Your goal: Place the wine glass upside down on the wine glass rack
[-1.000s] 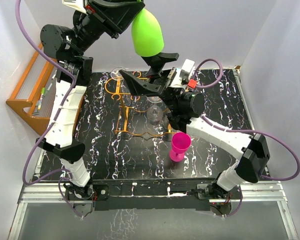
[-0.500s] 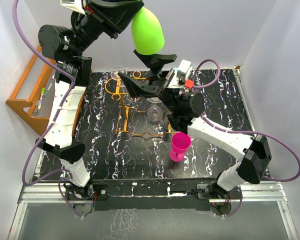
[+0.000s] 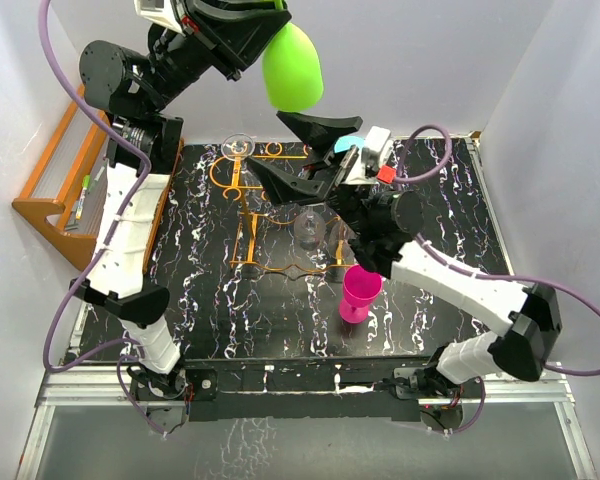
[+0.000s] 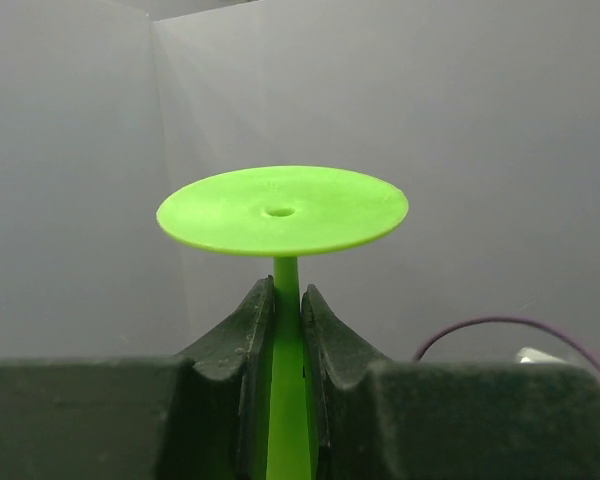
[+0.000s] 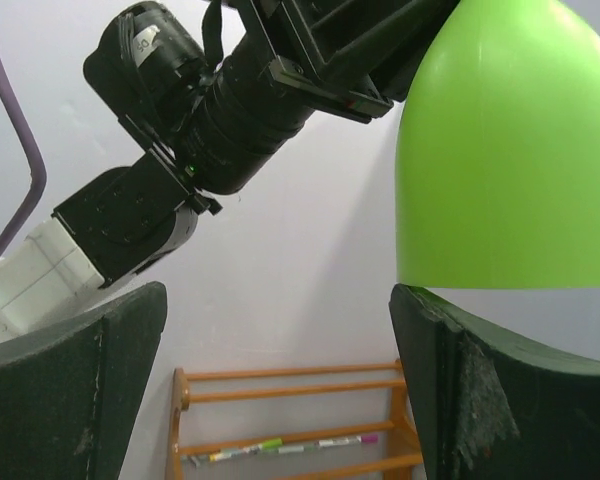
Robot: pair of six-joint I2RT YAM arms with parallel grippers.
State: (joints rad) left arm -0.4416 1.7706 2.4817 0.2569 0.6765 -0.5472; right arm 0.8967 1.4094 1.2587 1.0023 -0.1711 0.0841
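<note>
My left gripper is raised high over the back of the table, shut on the stem of a green wine glass. The glass hangs upside down, bowl lowest. In the left wrist view the fingers clamp the stem below the round foot. My right gripper is open and empty just under the bowl, pointing up at it. In the right wrist view the bowl sits over the right finger. The orange wire wine glass rack stands on the table below.
A clear glass hangs in the rack, and another clear glass foot shows at its back end. A pink glass stands upright in front of the rack. An orange wooden shelf with pens stands on the left and also shows in the right wrist view.
The right arm's wrist has shifted to the right and its open fingers have dropped a little, away from the green bowl. The left gripper and the glass have barely moved.
</note>
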